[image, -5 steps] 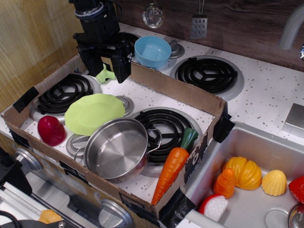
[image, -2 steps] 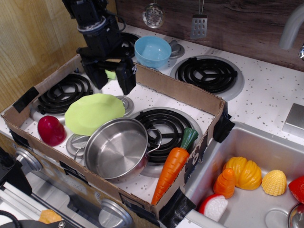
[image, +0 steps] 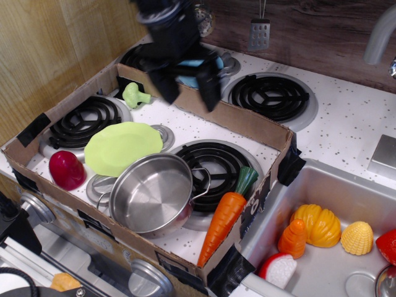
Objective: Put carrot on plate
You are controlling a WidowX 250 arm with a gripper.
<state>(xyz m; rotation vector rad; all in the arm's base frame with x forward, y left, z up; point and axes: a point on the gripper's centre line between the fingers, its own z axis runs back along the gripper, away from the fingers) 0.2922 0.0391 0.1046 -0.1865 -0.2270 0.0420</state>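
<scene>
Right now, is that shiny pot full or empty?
Empty. The steel pot stands upright beside the green plate, and its bare shiny bottom shows with nothing inside.

steel pot point(image: 151, 193), red toy point(image: 66, 169), green broccoli point(image: 134, 94)

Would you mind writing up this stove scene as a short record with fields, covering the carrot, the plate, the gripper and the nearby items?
carrot: carrot lies at the box's front right, leaning on the cardboard wall, green stem toward the back
plate: plate sits on the stovetop, nothing on it
gripper: gripper hangs open above the box's back wall, holding nothing
pot: steel pot stands between plate and carrot
other items in box: red vegetable front left; small green vegetable at back
sink: sink holds more toy food
task status: carrot not yet grasped
</scene>
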